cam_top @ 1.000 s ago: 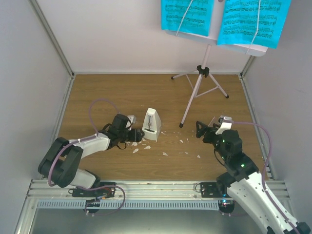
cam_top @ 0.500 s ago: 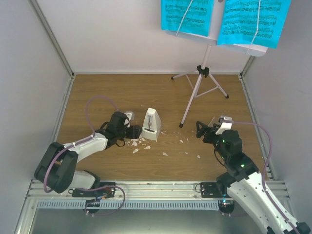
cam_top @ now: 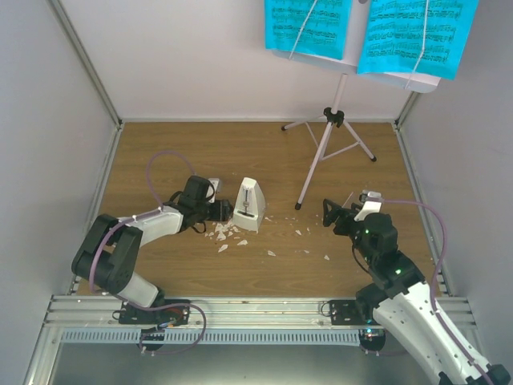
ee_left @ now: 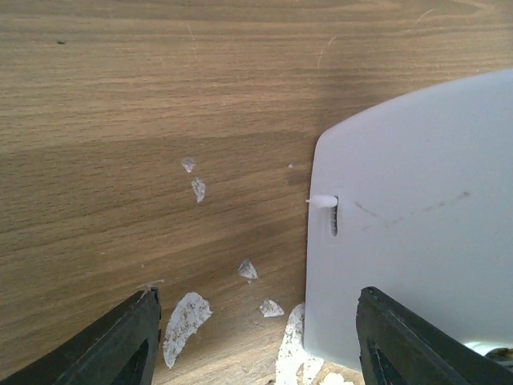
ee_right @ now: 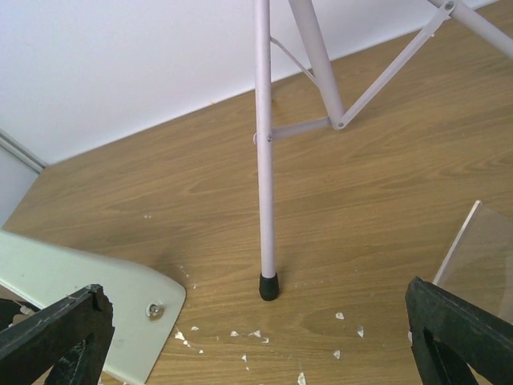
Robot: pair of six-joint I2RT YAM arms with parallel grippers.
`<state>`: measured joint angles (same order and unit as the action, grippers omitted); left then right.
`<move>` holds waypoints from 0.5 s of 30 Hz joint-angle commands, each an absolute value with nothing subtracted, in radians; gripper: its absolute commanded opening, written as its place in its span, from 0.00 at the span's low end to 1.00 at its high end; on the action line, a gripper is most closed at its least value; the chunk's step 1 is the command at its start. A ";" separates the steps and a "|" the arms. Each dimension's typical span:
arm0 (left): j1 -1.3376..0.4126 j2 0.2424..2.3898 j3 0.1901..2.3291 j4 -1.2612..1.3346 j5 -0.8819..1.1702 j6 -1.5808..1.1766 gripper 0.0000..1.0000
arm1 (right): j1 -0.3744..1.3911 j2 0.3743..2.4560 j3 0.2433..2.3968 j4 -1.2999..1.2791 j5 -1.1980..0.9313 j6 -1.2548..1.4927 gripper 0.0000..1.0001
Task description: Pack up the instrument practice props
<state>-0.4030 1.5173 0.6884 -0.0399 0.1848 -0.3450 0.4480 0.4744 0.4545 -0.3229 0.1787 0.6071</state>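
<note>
The metronome [cam_top: 250,205] was found standing upright on the wooden table [cam_top: 176,152], a little left of the middle, with small white crumbs [cam_top: 228,234] scattered at its near side and on toward the right. The left gripper [cam_top: 223,212] was held low, just beside the metronome's left side, with its jaws spread. In the left wrist view its dark fingers [ee_left: 128,345] were seen wide apart, and the metronome's white face filled the right part of the gap. Whether either finger touched it could not be told, and no pinch on it was seen. The music stand [cam_top: 329,140] was set on its tripod at the back right of the table, its desk [cam_top: 353,40] raised high, and two cyan sheet-music pages [cam_top: 309,28] were carried side by side on that desk. The stand's nearest leg was seen to end in a black foot [ee_right: 270,285] on the wood, a little to the right of the metronome. The right gripper [cam_top: 341,213] was held raised at the right, near that foot, with its jaws spread wide and nothing between them. A clear panel [ee_right: 481,249] was seen tilted at the right edge of the right wrist view; what it belonged to could not be told.
</note>
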 commanded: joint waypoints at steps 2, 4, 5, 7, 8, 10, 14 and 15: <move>-0.427 1.511 0.679 0.012 0.218 -0.295 0.68 | 0.439 0.450 0.450 -0.336 0.218 0.608 1.00; -0.452 1.500 0.662 0.037 0.227 -0.278 0.68 | 0.439 0.438 0.446 -0.333 0.228 0.615 1.00; -0.466 1.496 0.656 0.041 0.227 -0.274 0.67 | 0.439 0.432 0.444 -0.332 0.235 0.619 1.00; -0.500 1.493 0.654 0.046 0.231 -0.274 0.67 | 0.439 0.424 0.439 -0.326 0.244 0.623 0.99; -0.518 1.493 0.654 0.050 0.232 -0.276 0.67 | 0.439 0.423 0.438 -0.325 0.247 0.624 1.00; -0.551 1.491 0.659 0.051 0.229 -0.285 0.66 | 0.439 0.422 0.439 -0.326 0.247 0.621 1.00; -0.575 1.468 0.648 0.049 0.211 -0.317 0.67 | 0.439 0.410 0.437 -0.348 0.241 0.614 0.99; -0.575 1.452 0.643 0.048 0.204 -0.325 0.67 | 0.439 0.409 0.437 -0.357 0.247 0.616 1.00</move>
